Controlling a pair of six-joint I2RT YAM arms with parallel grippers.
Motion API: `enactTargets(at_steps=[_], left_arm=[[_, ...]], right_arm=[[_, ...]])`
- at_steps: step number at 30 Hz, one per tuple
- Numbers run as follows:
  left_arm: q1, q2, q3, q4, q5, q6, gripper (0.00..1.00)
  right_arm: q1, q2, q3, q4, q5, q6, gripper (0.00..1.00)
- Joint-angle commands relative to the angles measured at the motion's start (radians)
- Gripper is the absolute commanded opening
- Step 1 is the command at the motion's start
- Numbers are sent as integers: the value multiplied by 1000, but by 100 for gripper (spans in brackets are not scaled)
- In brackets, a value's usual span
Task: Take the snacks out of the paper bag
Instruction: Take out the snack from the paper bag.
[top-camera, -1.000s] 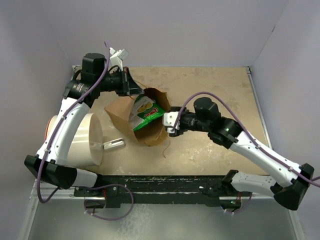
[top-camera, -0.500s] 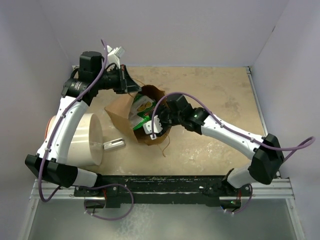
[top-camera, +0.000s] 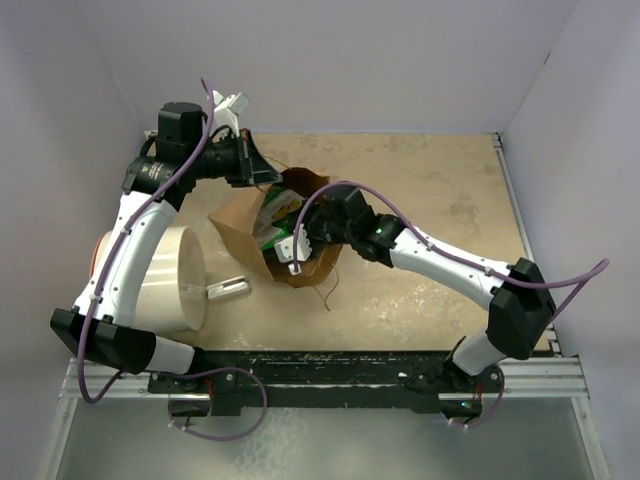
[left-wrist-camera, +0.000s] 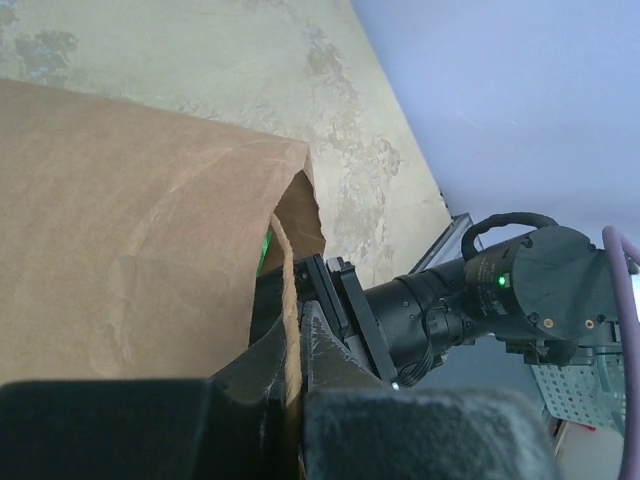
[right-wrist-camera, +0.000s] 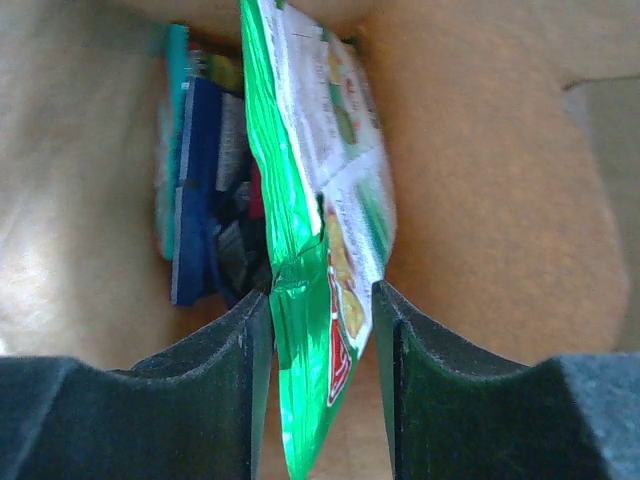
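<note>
Top external view: the paper bag (top-camera: 232, 225) is being propped on the desk (top-camera: 430, 190) with its mouth gaping toward the right arm. That arm's wrist is being pushed into the opening and is blocking most of the contents from above. Part of the green packet (top-camera: 270, 238) is being shown past it. A large white cylinder (top-camera: 165, 280) is being left on its side just left of the bag, partly under the left arm. A small white-grey bar (top-camera: 228, 288) is lying just beside its rim, near the bag's near corner.

In the left wrist view, the bag's twisted handle (left-wrist-camera: 287, 300) is being pinched at the far rim between the left fingers (left-wrist-camera: 335, 370), which are closed tight on it.

In the right wrist view, the right fingers (right-wrist-camera: 235, 350) are being held partly apart inside the bag, one on each side of the green packet's lower end, against or just beside its edges. Whether it is being squeezed cannot be told. A blue packet (right-wrist-camera: 195, 200) and a teal packet (right-wrist-camera: 172, 130) are being crowded on edge beside it, toward the bag's wall. A red packet (right-wrist-camera: 258, 195) is barely being seen between.
</note>
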Motion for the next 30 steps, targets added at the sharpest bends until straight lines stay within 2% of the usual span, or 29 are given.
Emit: enactTargets(at_steps=[1, 6, 11, 16, 18, 22, 30], left_arm=[[9, -14, 19, 46, 30, -2, 0], [9, -14, 10, 66, 42, -13, 0], [9, -17, 10, 65, 42, -13, 0], [9, -23, 2, 64, 43, -11, 0], [8, -22, 1, 64, 38, -10, 0], [13, -26, 10, 57, 5, -11, 0], [15, -39, -27, 93, -41, -38, 0]], right_arm=[[7, -30, -25, 237, 62, 33, 44], [8, 28, 23, 201, 65, 16, 42], [7, 66, 46, 251, 75, 36, 37], [7, 116, 82, 238, 50, 13, 38], [8, 137, 100, 213, 48, 0, 31], [7, 137, 141, 138, 47, -33, 2], [8, -19, 154, -28, 1, 44, 0]])
